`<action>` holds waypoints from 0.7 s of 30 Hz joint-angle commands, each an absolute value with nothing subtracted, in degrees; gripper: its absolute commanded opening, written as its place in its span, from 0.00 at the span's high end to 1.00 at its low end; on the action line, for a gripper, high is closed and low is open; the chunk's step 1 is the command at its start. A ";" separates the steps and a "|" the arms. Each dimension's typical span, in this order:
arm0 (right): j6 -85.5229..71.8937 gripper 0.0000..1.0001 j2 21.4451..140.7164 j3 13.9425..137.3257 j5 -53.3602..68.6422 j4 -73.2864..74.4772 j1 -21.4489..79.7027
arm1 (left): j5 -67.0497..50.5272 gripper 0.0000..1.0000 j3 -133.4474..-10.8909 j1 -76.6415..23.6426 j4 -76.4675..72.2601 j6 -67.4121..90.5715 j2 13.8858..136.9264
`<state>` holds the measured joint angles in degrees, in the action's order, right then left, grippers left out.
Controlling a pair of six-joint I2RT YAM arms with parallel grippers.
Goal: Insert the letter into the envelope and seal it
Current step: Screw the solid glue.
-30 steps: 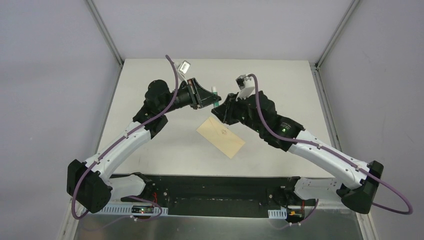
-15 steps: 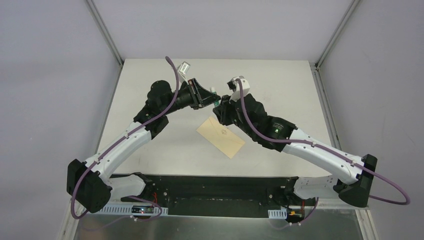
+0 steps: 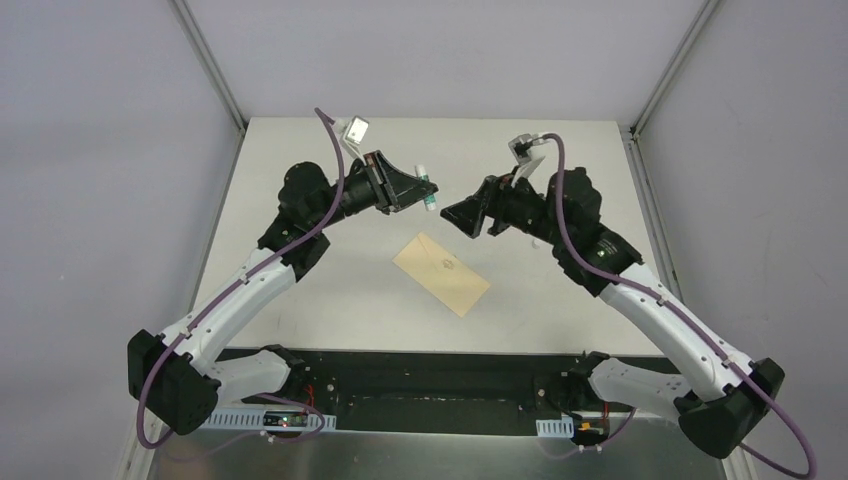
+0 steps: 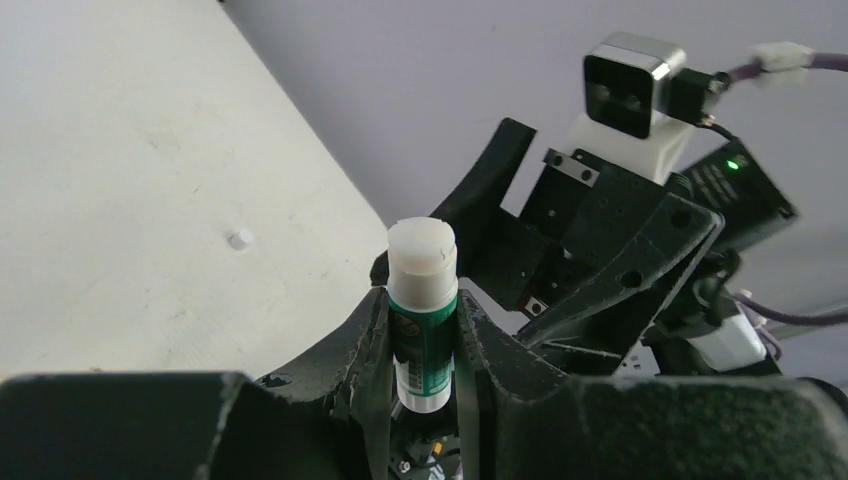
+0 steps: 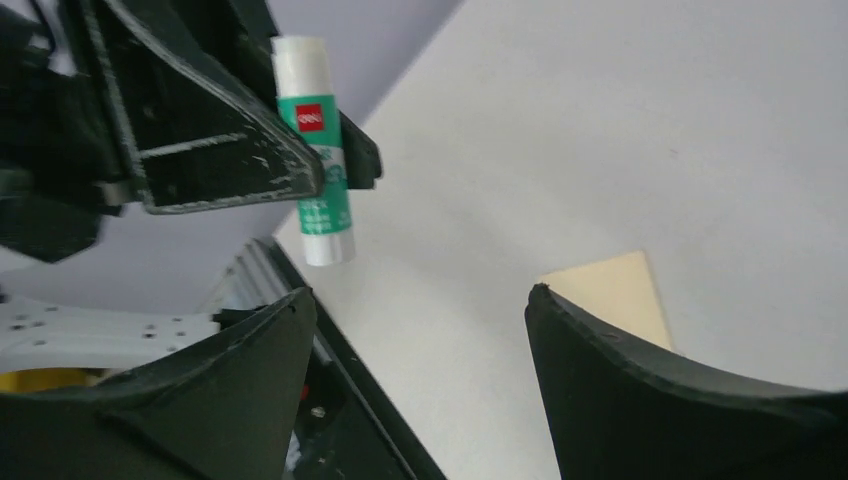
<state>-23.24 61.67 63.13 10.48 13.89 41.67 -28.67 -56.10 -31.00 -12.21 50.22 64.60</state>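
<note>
**Yellow-tan envelope flat on table; glue stick held aloft**

Manila envelope (image 3: 441, 273): lies flat on the white table (image 3: 300, 200), just below the centre of the overhead frame and set on a diagonal. It is clear of both arms. One pale corner shows at the lower right of the right wrist view. Whether the letter is inside cannot be told.

Glue stick (image 4: 422, 320): white tube with a green label and a bare white tip. It stands upright in the middle of the left wrist view and shows again at the upper left of the right wrist view.

Left gripper (image 3: 428, 190): upper centre of the overhead frame, above the envelope. Its fingers are closed tight on the green middle of the glue stick, and both ends of the tube stick out.

Right gripper (image 5: 418, 300): facing the left gripper, near it but apart. Its jaws are spread wide with nothing between them. Table and its dark front edge show through the gap.
</note>
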 commanded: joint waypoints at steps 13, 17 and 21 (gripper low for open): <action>-62.16 0.34 67.23 51.35 43.65 -43.91 33.31 | -38.18 1.00 -54.95 -30.32 -40.13 59.26 68.10; -65.69 0.42 68.98 50.65 42.84 -49.67 33.46 | -37.71 1.00 -54.40 -30.32 -42.22 60.64 68.83; -66.23 0.50 69.38 50.54 42.09 -50.36 33.57 | -37.62 1.00 -54.32 -30.32 -43.10 61.33 69.41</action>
